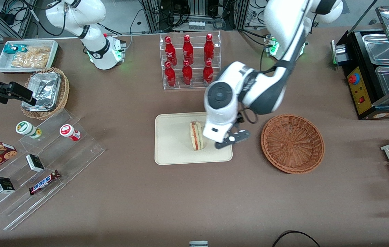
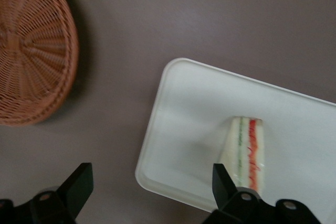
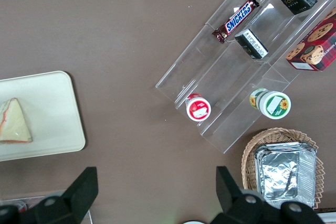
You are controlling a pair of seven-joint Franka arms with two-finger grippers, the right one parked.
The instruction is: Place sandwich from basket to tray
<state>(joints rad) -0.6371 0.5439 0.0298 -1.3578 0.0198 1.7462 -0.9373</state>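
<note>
The sandwich (image 1: 196,135), a pale wedge with red and green filling stripes, lies on the cream tray (image 1: 173,151); the left wrist view shows the sandwich (image 2: 247,153) resting on the tray (image 2: 189,124) too. The reddish-brown wicker basket (image 1: 292,142) sits empty beside the tray, toward the working arm's end; the same basket (image 2: 31,51) shows in the left wrist view. My gripper (image 1: 227,139) hovers over the tray's edge nearest the basket, just beside the sandwich. That gripper (image 2: 152,184) is open, its fingers wide apart with nothing between them.
A clear rack of red bottles (image 1: 189,61) stands farther from the front camera than the tray. A tan basket with foil trays (image 1: 45,92), a white snack bin (image 1: 26,56) and an acrylic step shelf with snacks (image 1: 40,161) lie toward the parked arm's end. A black food warmer (image 1: 376,72) stands at the working arm's end.
</note>
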